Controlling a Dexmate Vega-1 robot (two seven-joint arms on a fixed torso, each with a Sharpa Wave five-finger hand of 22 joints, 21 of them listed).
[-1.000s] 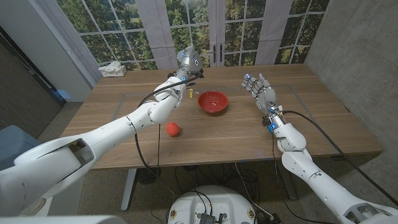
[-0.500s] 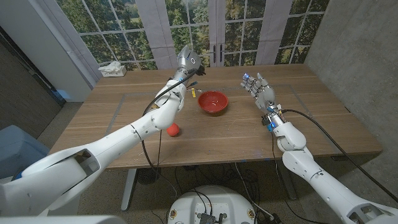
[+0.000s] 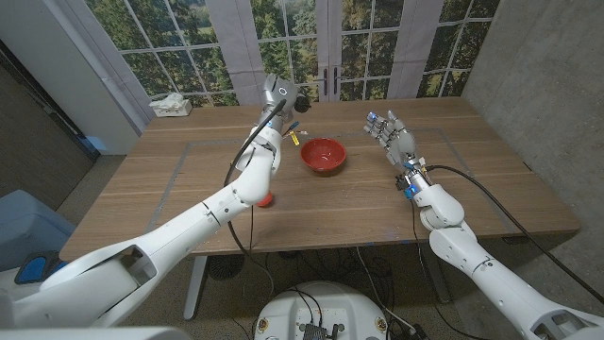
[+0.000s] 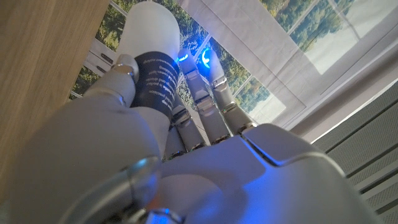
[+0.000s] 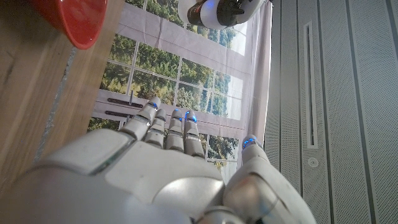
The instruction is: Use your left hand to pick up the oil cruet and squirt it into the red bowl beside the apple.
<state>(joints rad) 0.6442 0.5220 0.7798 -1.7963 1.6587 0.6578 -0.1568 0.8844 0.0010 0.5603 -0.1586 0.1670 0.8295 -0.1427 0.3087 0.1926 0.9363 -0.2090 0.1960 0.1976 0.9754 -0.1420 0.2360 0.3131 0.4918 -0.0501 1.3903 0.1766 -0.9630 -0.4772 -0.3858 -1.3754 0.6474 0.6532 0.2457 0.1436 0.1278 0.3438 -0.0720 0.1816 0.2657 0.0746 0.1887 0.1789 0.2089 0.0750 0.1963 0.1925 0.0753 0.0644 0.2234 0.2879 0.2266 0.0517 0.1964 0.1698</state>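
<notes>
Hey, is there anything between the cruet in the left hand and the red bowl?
Nothing visible. The left hand holds the cruet raised, just left of the bowl, with only bare table between them. The apple lies nearer the robot, out of the way.

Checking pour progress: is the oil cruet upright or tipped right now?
Tipped. In the head view the left hand holds the oil cruet raised, its dark end pointing to the right. Any oil flowing: cannot tell.
</notes>
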